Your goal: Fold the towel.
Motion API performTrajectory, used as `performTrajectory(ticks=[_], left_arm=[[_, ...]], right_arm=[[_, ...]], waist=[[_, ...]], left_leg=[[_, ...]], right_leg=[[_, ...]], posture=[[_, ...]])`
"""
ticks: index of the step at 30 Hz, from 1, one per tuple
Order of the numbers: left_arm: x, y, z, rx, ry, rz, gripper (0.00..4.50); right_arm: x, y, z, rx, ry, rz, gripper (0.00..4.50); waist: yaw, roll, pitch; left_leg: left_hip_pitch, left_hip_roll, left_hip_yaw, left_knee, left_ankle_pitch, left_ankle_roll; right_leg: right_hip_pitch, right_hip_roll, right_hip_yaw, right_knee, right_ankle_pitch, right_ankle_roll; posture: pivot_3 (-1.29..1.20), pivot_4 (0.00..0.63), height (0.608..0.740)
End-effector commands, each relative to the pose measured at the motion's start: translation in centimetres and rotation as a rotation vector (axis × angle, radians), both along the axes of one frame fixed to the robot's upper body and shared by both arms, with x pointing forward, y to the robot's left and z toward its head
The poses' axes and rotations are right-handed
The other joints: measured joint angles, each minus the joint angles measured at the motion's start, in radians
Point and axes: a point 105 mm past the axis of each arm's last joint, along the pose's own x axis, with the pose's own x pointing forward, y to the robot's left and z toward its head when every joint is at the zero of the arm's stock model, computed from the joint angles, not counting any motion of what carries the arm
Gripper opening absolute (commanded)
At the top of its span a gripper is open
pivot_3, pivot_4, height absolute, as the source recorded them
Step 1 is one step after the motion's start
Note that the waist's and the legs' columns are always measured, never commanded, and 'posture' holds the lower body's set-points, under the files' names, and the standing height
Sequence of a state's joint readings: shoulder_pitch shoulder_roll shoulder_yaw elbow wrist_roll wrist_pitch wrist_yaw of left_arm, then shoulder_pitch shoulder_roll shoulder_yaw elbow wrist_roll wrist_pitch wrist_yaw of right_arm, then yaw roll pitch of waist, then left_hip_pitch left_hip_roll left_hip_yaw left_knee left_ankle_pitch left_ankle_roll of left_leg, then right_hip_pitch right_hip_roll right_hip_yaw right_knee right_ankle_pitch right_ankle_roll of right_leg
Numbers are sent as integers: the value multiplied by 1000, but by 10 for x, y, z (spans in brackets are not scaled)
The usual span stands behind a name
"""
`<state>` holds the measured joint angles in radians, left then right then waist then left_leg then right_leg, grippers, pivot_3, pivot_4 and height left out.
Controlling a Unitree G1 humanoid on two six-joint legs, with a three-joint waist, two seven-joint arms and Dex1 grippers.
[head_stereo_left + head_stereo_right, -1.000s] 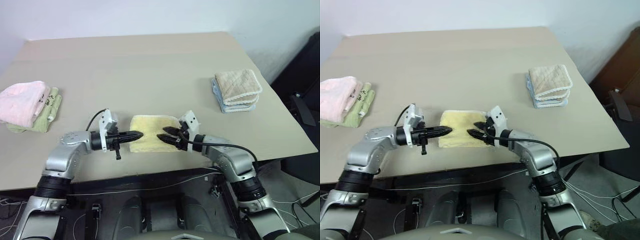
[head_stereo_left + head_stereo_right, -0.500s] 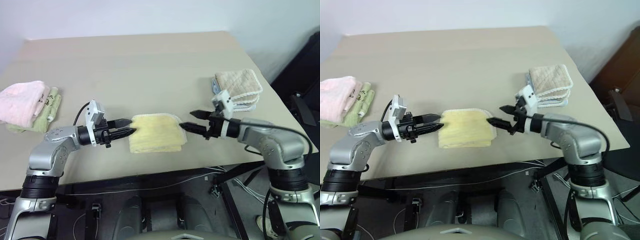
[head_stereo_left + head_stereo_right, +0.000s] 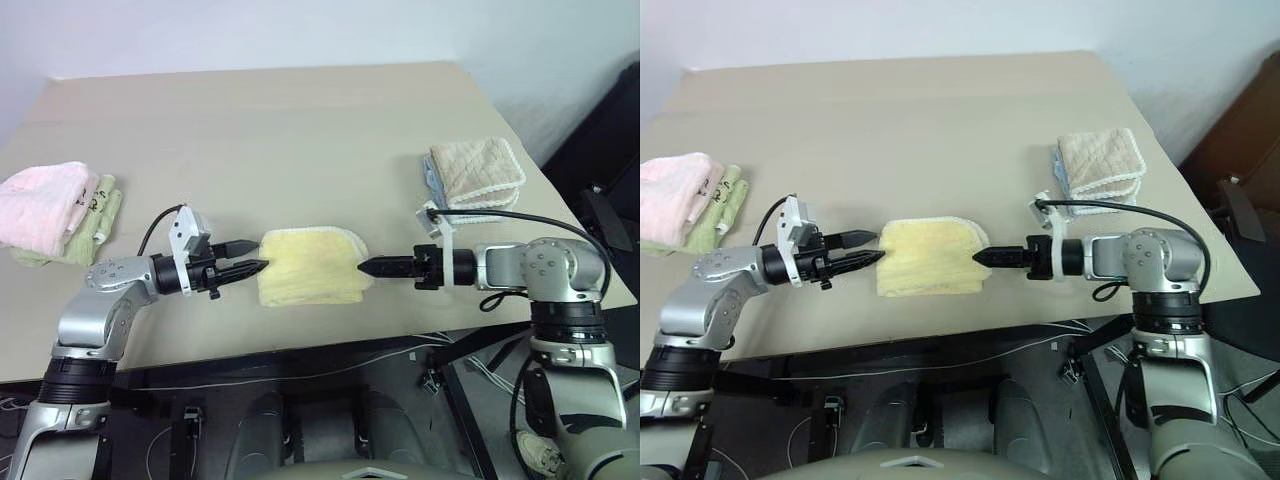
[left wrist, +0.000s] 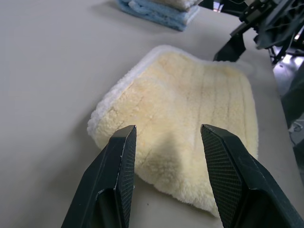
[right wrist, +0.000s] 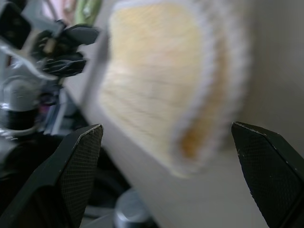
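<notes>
The towel lies between left claw and right claw.

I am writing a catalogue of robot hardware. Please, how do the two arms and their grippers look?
Both arms have silver-grey metal shells with black ribbed joint rings. Each left gripper and right gripper has two black pointed fingers with textured pads, behind them a white camera block. A thin black cable loops from each wrist.
</notes>
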<state>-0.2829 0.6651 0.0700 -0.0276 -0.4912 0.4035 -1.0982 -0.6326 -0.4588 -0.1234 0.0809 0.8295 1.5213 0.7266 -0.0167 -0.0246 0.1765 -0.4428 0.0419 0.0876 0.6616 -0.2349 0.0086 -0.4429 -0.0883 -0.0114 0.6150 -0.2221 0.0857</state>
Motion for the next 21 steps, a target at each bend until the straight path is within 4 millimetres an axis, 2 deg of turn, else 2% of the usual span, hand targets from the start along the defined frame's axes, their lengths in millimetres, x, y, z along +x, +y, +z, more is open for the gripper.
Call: performTrajectory(ticks=[1, 5, 9, 10, 13, 21], left_arm=[[-3, -2, 10, 14, -60, -1, 2256], [-1, -2, 9, 34, -100, 35, 2256], [-2, -2, 8, 37, -104, 46, 2256], [-3, -2, 7, 40, -103, 48, 2281], [-4, 0, 5, 39, -102, 62, 2293], [-1, -4, 5, 43, -110, 63, 2293]], right_arm=[[-3, 16, 6, -2, -43, 48, 4500], [-4, 35, 0, 26, 6, 76, 4500], [1, 39, -4, 9, 32, 61, 4500], [3, 38, -6, -5, 42, 50, 4322], [6, 33, -6, -4, 53, 40, 3655], [5, 32, -2, 25, 60, 37, 847]], waist=[[0, 0, 0], [0, 0, 0], [-1, 0, 0], [-1, 0, 0], [-1, 0, 0], [-2, 0, 0]], left_leg=[[0, 0, 0, 0, 0, 0], [0, 0, 0, 0, 0, 0], [0, 0, 0, 0, 0, 0], [0, 0, 0, 0, 0, 0], [0, 0, 0, 0, 0, 0], [0, 0, 0, 0, 0, 0]], right_leg=[[0, 0, 0, 0, 0, 0], [0, 0, 0, 0, 0, 0], [0, 0, 0, 0, 0, 0], [0, 0, 0, 0, 0, 0], [0, 0, 0, 0, 0, 0], [-1, 0, 0, 0, 0, 0]], posture=[[0, 150, 740], [0, 150, 740], [0, 150, 740], [0, 150, 740], [0, 150, 740], [0, 150, 740]])
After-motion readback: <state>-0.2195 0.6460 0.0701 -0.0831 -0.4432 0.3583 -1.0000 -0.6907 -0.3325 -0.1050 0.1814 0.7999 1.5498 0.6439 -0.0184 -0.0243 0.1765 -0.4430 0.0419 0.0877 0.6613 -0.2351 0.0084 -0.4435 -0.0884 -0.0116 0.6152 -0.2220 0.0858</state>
